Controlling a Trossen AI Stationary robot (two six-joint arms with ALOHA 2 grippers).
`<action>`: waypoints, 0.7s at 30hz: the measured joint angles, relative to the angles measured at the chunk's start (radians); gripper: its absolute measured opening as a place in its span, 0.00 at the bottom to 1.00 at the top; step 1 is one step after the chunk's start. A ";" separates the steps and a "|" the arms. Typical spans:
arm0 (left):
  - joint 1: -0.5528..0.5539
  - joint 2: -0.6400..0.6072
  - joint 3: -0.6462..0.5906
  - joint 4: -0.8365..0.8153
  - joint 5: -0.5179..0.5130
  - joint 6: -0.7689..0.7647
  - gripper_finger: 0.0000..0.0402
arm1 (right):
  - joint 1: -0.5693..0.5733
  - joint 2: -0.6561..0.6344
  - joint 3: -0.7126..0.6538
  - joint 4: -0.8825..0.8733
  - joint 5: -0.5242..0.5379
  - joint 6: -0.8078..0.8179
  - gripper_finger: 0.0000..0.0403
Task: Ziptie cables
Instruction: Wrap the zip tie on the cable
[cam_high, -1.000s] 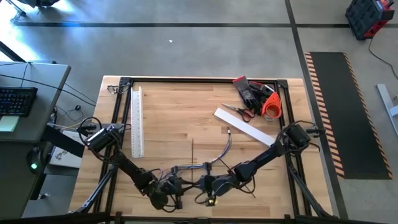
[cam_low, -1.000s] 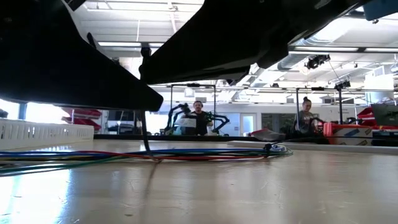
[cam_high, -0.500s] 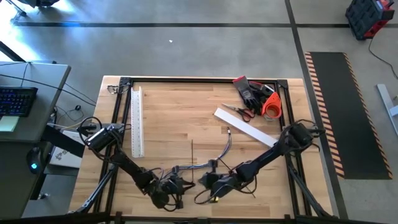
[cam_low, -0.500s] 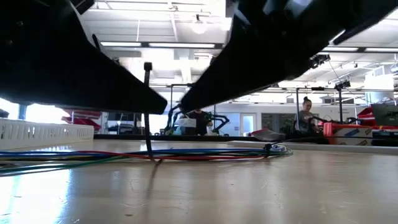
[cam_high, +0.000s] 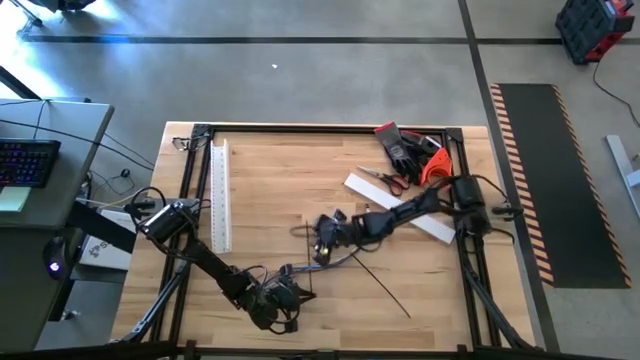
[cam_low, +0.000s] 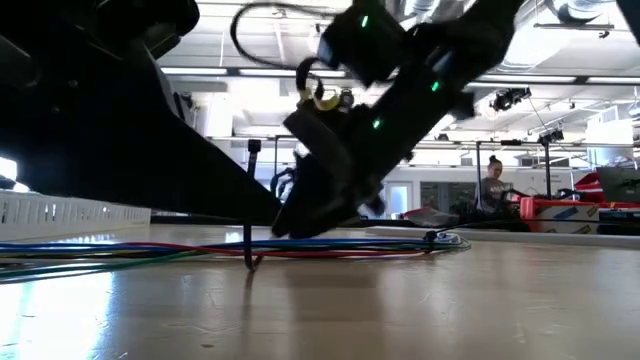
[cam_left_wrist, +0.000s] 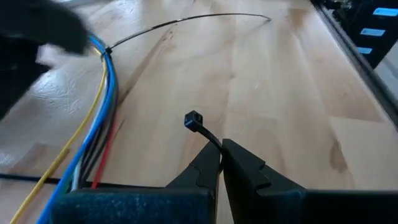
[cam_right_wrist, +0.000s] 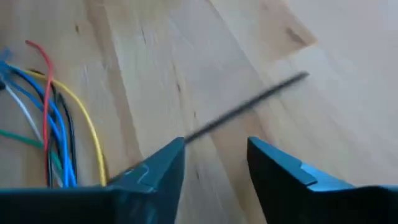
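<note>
Left gripper (cam_left_wrist: 219, 163), low over the table's near edge, pinches a thin stiff ziptie (cam_left_wrist: 200, 127) just behind its square head. Right gripper (cam_right_wrist: 214, 155) hangs mid-table on an outstretched arm, fingers parted and empty. Limp coloured cables (cam_left_wrist: 99, 134) lie across the pale wooden table (cam_high: 270, 190) between them.
</note>
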 joint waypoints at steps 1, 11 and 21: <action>0.000 0.000 0.000 0.001 0.001 -0.002 0.00 | -0.020 0.012 -0.003 0.033 -0.034 0.010 0.42; -0.001 0.000 0.000 -0.015 0.000 -0.017 0.00 | -0.071 0.044 0.000 0.097 -0.120 0.001 0.37; -0.002 0.000 0.000 -0.018 0.000 -0.028 0.00 | -0.060 0.058 -0.001 0.105 -0.047 -0.006 0.20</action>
